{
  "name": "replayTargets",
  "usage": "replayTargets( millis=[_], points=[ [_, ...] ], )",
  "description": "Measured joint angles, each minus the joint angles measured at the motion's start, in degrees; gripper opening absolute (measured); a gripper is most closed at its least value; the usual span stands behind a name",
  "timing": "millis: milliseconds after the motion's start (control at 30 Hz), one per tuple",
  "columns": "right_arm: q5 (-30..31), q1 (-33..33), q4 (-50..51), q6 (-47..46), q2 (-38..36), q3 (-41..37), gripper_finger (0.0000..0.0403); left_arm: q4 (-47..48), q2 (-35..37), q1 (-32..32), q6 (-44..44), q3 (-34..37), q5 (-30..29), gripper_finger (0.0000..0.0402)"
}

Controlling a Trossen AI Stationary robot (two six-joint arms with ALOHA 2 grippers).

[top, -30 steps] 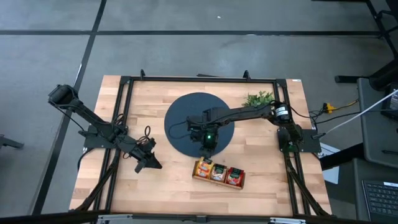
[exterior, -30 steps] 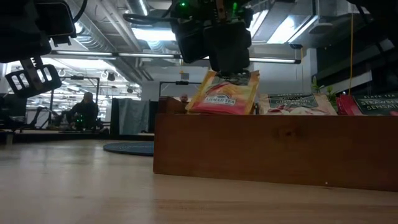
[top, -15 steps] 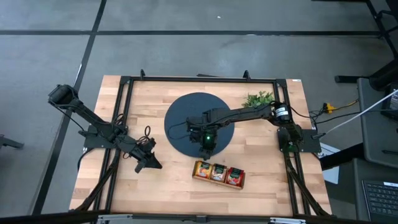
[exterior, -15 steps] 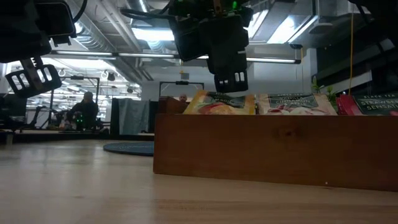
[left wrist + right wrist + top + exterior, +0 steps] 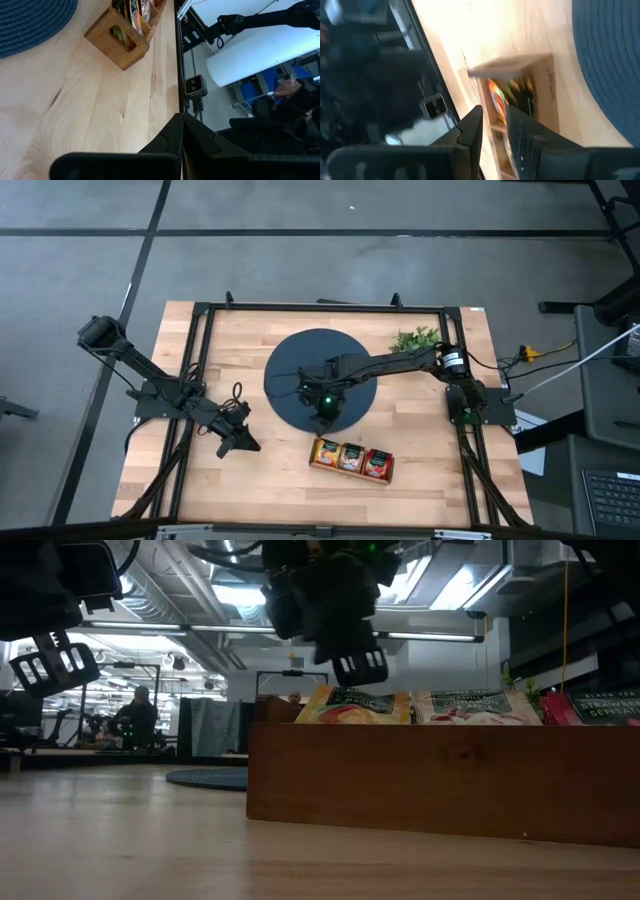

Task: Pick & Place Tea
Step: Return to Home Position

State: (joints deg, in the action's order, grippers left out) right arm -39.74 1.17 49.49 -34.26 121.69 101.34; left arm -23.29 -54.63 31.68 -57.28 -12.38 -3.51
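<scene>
Grey floor (image 5: 300,210) with dark seams, bright ceiling lights (image 5: 235,595), person (image 5: 135,715) seated far off

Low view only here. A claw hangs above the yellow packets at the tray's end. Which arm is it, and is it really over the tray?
Observer: It is the right claw. From above, it sits over the near edge of the dark round mat, not over the tray.
Operator: Holding anything?
Observer: No. Its wrist view shows open fingers with nothing between them.
Operator: The other arm?
Observer: The left claw is shut, over bare table, apart from the tray.
</scene>
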Motion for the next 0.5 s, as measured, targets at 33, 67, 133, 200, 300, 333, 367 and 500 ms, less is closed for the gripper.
replayTargets(
  millis=[33,67,133,200,300,333,367,500],
  points=[
    [0.91,0.0,-1.66,-1.96,0.0,0.0,0.0089,0.0,0.0,0.0,0.0,0.0,0.0,0.0003],
    [2.26,0.0,-3.47,-3.39,0.0,0.0,0.009,0.0,0.0,0.0,0.0,0.0,-0.02,0.0003],
    [6.54,0.07,-7.14,-4.57,0.0,0.0,0.009,-0.02,0.0,0.0,0.0,0.0,-0.13,0.0003],
    [8.62,0.09,-10.99,-4.63,0.0,0.0,0.009,-0.02,0.0,0.0,0.06,0.0,-0.84,0.0003],
    [2.13,0.32,-17.36,0.93,0.0,0.0,0.009,-0.04,0.0,-0.01,1.11,0.0,-2.87,0.0003],
    [-0.99,0.58,-19.89,2.74,-0.18,0.0,0.009,-0.04,0.01,-0.04,1.12,0.0,-3.12,0.0003],
    [-3.21,0.98,-22.26,3.56,-0.52,0.0,0.009,-0.04,0.01,-0.03,1.07,0.0,-3.26,0.0003],
    [-4.51,2.68,-24.11,8.94,-4.75,0.03,0.009,-0.09,0.02,0.0,1.09,0.0,-3.26,0.0003]
  ],
)
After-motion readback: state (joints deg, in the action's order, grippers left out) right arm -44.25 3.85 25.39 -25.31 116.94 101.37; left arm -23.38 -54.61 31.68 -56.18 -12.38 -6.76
